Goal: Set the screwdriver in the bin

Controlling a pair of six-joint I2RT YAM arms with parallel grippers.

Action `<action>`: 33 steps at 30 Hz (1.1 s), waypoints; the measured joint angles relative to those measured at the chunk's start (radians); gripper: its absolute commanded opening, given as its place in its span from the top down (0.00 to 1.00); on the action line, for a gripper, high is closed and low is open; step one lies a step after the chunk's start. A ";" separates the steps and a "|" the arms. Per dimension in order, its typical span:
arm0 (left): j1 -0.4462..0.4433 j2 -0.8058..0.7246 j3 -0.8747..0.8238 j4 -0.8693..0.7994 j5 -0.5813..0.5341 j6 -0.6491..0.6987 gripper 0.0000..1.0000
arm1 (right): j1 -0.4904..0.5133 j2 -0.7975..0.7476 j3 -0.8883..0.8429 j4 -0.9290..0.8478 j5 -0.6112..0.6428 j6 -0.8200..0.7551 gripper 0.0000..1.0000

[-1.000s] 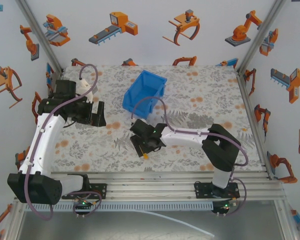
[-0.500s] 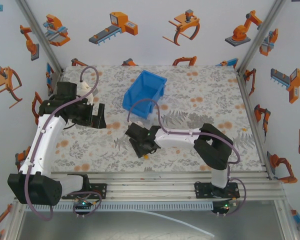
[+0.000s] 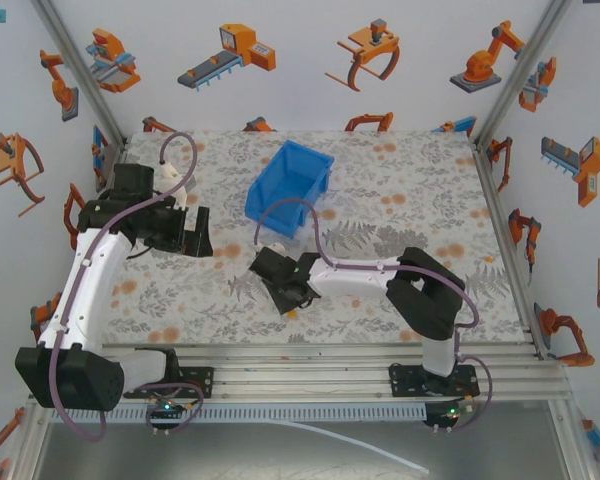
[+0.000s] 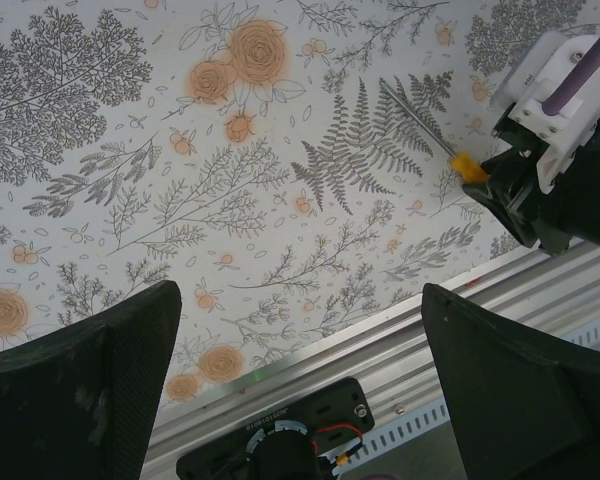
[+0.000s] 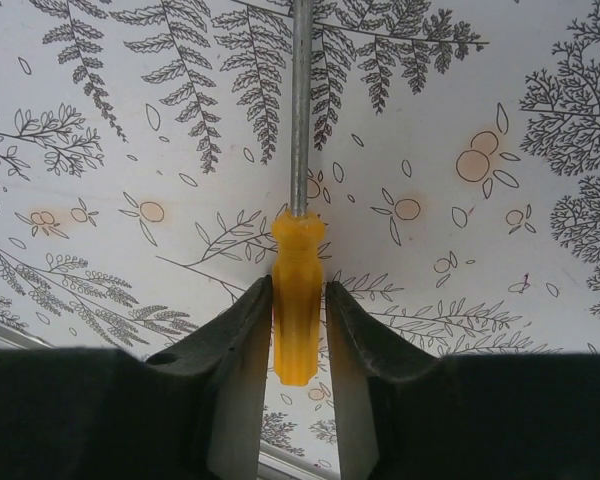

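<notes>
Squeezed between the matte black fingers [image 5: 242, 345] of the right gripper [image 5: 296, 300]: the screwdriver [image 5: 300, 195], held by its ribbed, translucent orange plastic handle. Jaws clamped on that handle, one pad against each flank. Thin grey metal shaft running straight out toward 12 o'clock in the right wrist view, low over the printed surface. Touching the surface or just above it: cannot tell.

From the left wrist view, same orange handle [image 4: 468, 166] poking out of the right gripper [image 4: 515, 195] at 2 o'clock, shaft slanting off toward 10 o'clock.

Left gripper [image 4: 300, 300] with jaws spread wide, nothing between the two blunt, dark, grainy fingers.

From above, right gripper [image 3: 285, 288] at 6 o'clock of the bin [image 3: 290, 180], near it but apart. Bin of glossy blue plastic, rectangular, open-topped, sloped lip at the front. Left gripper [image 3: 195, 232] at 9 o'clock of the bin, well apart.

Underneath, a pale mat [image 3: 400, 200] printed with grey ferns and orange blossoms. Along its near edge, ribbed aluminium rails [image 3: 310, 365]. All around, white walls [image 3: 300, 90] dotted with orange robot-arm pictures.
</notes>
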 measured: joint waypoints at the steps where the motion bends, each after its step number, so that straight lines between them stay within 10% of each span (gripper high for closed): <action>1: 0.000 0.000 0.000 0.000 0.000 0.000 0.03 | 0.001 0.000 -0.001 0.001 0.003 0.000 0.75; 20: 0.023 0.000 0.000 0.003 -0.005 -0.001 0.03 | 0.002 -0.123 -0.010 -0.064 0.024 -0.049 0.79; 33: 0.042 -0.006 0.000 0.005 0.000 -0.010 0.03 | -0.062 -0.101 0.377 -0.277 0.027 -0.164 0.78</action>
